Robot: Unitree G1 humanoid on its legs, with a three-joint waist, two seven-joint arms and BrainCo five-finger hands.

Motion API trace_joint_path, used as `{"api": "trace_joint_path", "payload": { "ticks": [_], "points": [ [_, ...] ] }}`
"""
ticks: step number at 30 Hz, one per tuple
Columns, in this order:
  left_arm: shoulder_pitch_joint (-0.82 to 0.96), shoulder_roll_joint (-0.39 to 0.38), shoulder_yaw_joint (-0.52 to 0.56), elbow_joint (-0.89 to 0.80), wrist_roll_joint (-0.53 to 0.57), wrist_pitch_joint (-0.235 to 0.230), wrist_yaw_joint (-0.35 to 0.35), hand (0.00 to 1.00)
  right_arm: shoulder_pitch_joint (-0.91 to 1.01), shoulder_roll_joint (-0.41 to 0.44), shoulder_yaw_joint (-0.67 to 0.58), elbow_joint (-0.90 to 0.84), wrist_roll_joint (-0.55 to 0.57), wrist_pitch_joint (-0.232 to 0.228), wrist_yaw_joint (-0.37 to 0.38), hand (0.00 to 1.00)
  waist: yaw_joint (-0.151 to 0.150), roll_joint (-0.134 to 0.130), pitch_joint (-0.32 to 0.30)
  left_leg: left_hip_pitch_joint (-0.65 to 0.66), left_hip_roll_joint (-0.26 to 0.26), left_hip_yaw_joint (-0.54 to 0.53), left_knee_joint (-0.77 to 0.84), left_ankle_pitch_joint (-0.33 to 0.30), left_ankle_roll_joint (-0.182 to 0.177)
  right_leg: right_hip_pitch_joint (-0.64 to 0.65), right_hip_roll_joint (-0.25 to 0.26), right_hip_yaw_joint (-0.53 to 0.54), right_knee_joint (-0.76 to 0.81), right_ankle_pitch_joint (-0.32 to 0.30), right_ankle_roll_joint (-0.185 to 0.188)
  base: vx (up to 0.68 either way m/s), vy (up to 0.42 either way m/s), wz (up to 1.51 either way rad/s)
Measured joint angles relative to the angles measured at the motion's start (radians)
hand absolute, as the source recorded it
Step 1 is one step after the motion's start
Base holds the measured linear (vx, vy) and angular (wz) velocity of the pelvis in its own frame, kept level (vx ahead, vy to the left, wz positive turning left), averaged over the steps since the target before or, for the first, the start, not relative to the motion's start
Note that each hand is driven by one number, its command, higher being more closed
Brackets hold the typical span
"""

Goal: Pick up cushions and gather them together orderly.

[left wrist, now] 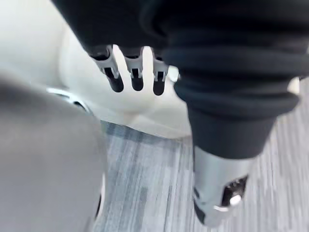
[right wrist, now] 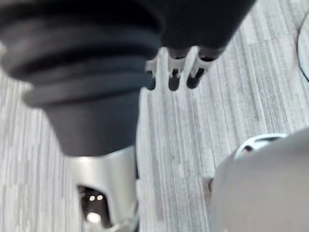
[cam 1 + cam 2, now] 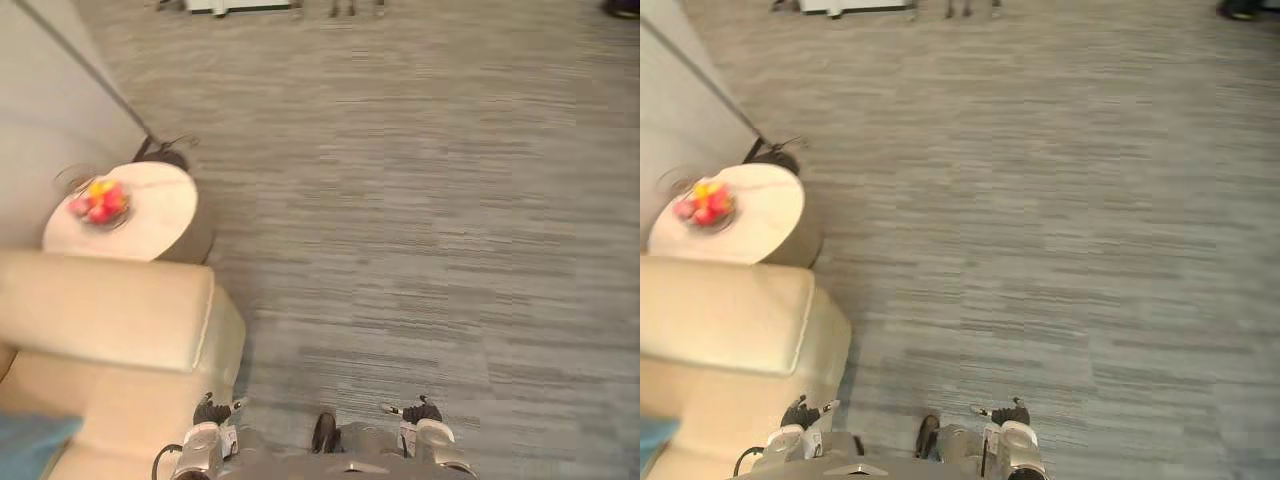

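A corner of a teal cushion lies on the seat of the cream sofa at the lower left. My left hand hangs low beside the sofa's front corner. In its wrist view the fingers are straight and hold nothing, with the cream sofa just past them. My right hand hangs low on the other side over the grey carpet. Its fingers are straight and empty too.
A round pale side table stands beyond the sofa's arm and carries a bowl of red and yellow fruit. A wall runs along the far left. Grey striped carpet spreads ahead and to the right.
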Motion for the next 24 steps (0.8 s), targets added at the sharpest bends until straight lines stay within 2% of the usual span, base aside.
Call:
{"api": "trace_joint_path", "payload": {
  "ticks": [1,3,4,5,7,8,9,10,11,12,13,14,15,16,17,18,19,20,21,22,24],
  "points": [
    [0.001,-0.001,0.000,-0.005,0.000,0.000,0.000,0.00,0.002,0.000,0.000,0.000,0.003,0.000,0.000,0.00,0.002,-0.001,0.001,-0.015,-0.019,-0.022,-0.028,0.000,0.000,0.010,0.006,0.024,-0.005,0.001,0.001,0.18,0.011,-1.38],
    [0.004,-0.015,0.013,-0.021,-0.001,-0.005,0.000,0.00,-0.003,0.000,0.000,-0.001,0.005,0.001,0.000,0.00,0.019,0.000,0.000,-0.075,-0.098,-0.156,-0.176,0.011,-0.019,0.044,0.043,0.159,-0.030,0.007,0.007,0.20,0.046,-1.60],
    [0.005,-0.018,0.017,-0.024,-0.001,-0.005,0.000,0.00,-0.005,0.002,0.000,-0.001,0.005,0.000,-0.001,0.00,0.022,0.003,-0.002,-0.076,-0.106,-0.182,-0.214,0.018,-0.028,0.051,0.050,0.176,-0.043,0.008,0.009,0.21,0.086,-1.83],
    [0.007,-0.020,0.016,-0.025,-0.001,-0.006,-0.003,0.00,-0.006,0.005,0.000,-0.001,0.006,0.000,-0.001,0.00,0.035,0.004,-0.005,-0.084,-0.115,-0.237,-0.299,0.048,-0.009,0.066,0.065,0.217,-0.053,-0.004,-0.005,0.25,0.121,-1.52],
    [0.007,-0.019,0.017,-0.024,-0.001,-0.005,-0.010,0.00,0.000,0.007,0.000,-0.001,0.006,0.001,-0.001,0.00,0.034,0.014,-0.011,-0.090,-0.110,-0.265,-0.321,0.071,0.006,0.074,0.083,0.254,-0.036,-0.022,0.009,0.30,0.158,-1.44],
    [0.009,-0.017,0.017,-0.025,-0.001,-0.004,-0.013,0.00,0.012,0.008,0.000,-0.001,0.006,0.001,-0.001,0.00,0.040,0.009,-0.017,-0.066,-0.111,-0.257,-0.318,0.090,0.009,0.077,0.089,0.304,-0.003,-0.049,0.021,0.48,0.223,-1.53],
    [0.017,-0.005,0.016,-0.026,-0.001,-0.004,-0.017,0.00,0.026,0.016,-0.001,-0.004,0.006,0.001,-0.001,0.00,0.040,-0.014,-0.028,-0.022,-0.109,-0.195,-0.324,0.092,0.019,0.072,0.073,0.355,0.058,-0.104,0.073,0.42,0.184,-1.31],
    [0.018,-0.001,0.015,-0.025,-0.001,-0.004,-0.017,0.00,0.030,0.016,-0.003,-0.005,0.006,0.000,-0.001,0.00,0.037,-0.020,-0.033,-0.009,-0.106,-0.169,-0.331,0.081,0.023,0.062,0.064,0.349,0.090,-0.117,0.104,0.43,0.176,-1.32],
    [0.017,0.006,0.013,-0.025,-0.002,-0.003,-0.016,0.00,0.035,0.024,0.000,-0.015,0.007,0.000,0.000,0.00,0.040,-0.036,-0.036,0.019,-0.100,-0.114,-0.340,0.057,0.039,0.025,0.043,0.313,0.160,-0.122,0.156,0.30,0.132,-1.15],
    [0.016,0.010,0.011,-0.023,-0.002,-0.002,-0.014,0.00,0.030,0.034,0.000,-0.028,0.009,0.001,0.000,0.00,0.044,-0.039,-0.035,0.044,-0.090,-0.072,-0.349,0.041,0.046,-0.020,0.029,0.268,0.245,-0.118,0.209,0.43,0.186,-1.41],
    [0.014,0.017,-0.001,-0.011,-0.002,0.005,-0.010,0.00,0.020,0.041,0.003,-0.029,0.019,0.000,0.001,0.00,0.043,-0.039,-0.035,0.078,-0.085,-0.041,-0.365,0.033,0.054,-0.065,-0.006,0.193,0.336,-0.119,0.242,0.39,0.160,-1.31],
    [0.008,0.028,-0.029,0.007,-0.002,0.013,-0.003,0.00,0.006,0.040,0.003,-0.025,0.027,0.001,0.002,0.00,0.041,-0.031,-0.031,0.128,-0.078,-0.011,-0.397,0.034,0.054,-0.090,-0.065,0.081,0.394,-0.133,0.196,0.32,0.110,-1.06],
    [0.004,0.033,-0.043,0.018,-0.002,0.014,0.003,0.00,-0.005,0.038,0.003,-0.020,0.027,0.001,0.002,0.00,0.038,-0.017,-0.023,0.163,-0.070,-0.003,-0.416,0.034,0.054,-0.094,-0.100,0.005,0.406,-0.145,0.153,0.32,0.071,-1.18],
    [-0.015,0.045,-0.064,0.035,-0.002,0.018,0.010,0.00,-0.025,0.030,0.010,-0.002,0.026,-0.001,0.002,0.00,0.037,0.009,-0.008,0.228,-0.047,0.013,-0.446,0.034,0.054,-0.103,-0.162,-0.163,0.394,-0.163,0.086,0.33,0.033,-1.15],
    [-0.018,0.056,-0.064,0.044,-0.002,0.019,0.017,0.00,-0.044,0.026,0.033,0.012,0.026,0.000,0.001,0.00,0.036,0.014,-0.007,0.259,-0.031,0.026,-0.458,0.034,0.054,-0.121,-0.187,-0.268,0.341,-0.154,0.066,0.35,0.017,-1.09],
    [-0.020,0.064,-0.063,0.045,-0.002,0.019,0.021,0.00,-0.048,0.026,0.043,0.012,0.026,-0.001,0.001,0.00,0.037,0.014,-0.008,0.271,-0.027,0.035,-0.462,0.033,0.052,-0.130,-0.189,-0.311,0.297,-0.142,0.054,0.32,-0.001,-0.84],
    [-0.022,0.081,-0.066,0.049,-0.002,0.020,0.025,0.00,-0.046,0.028,0.050,0.011,0.026,-0.005,0.001,0.00,0.034,0.001,-0.011,0.293,-0.030,0.060,-0.462,0.028,0.042,-0.128,-0.182,-0.364,0.134,-0.074,0.029,0.36,-0.013,-0.64],
    [-0.022,0.103,-0.079,0.054,-0.002,0.021,0.026,0.00,-0.040,0.029,0.048,0.013,0.026,-0.008,-0.001,0.00,0.029,-0.037,-0.013,0.310,-0.066,0.068,-0.457,0.020,0.028,-0.129,-0.183,-0.337,0.001,0.131,-0.029,0.51,-0.008,-0.72],
    [-0.033,0.090,-0.092,0.072,0.000,0.025,0.025,0.00,-0.036,-0.007,0.039,0.020,0.027,-0.006,-0.004,0.00,0.031,-0.002,-0.020,0.320,-0.042,0.051,-0.425,0.025,0.004,-0.119,-0.164,-0.312,0.022,0.128,-0.023,0.42,-0.004,-0.47],
    [-0.036,0.085,-0.093,0.072,0.000,0.024,0.025,0.00,-0.032,-0.011,0.039,0.019,0.028,-0.007,-0.008,0.00,0.028,-0.001,-0.024,0.307,-0.047,0.049,-0.407,0.041,0.001,-0.119,-0.165,-0.305,0.015,0.116,-0.014,0.38,-0.020,-0.46],
    [-0.047,0.065,-0.102,0.071,0.003,0.022,0.025,0.00,-0.033,-0.050,0.038,0.031,0.036,-0.008,-0.020,0.00,0.017,0.021,-0.018,0.263,-0.042,0.043,-0.293,0.085,0.004,-0.111,-0.155,-0.276,0.001,0.101,-0.006,0.27,-0.019,-0.35]
  ]
}}
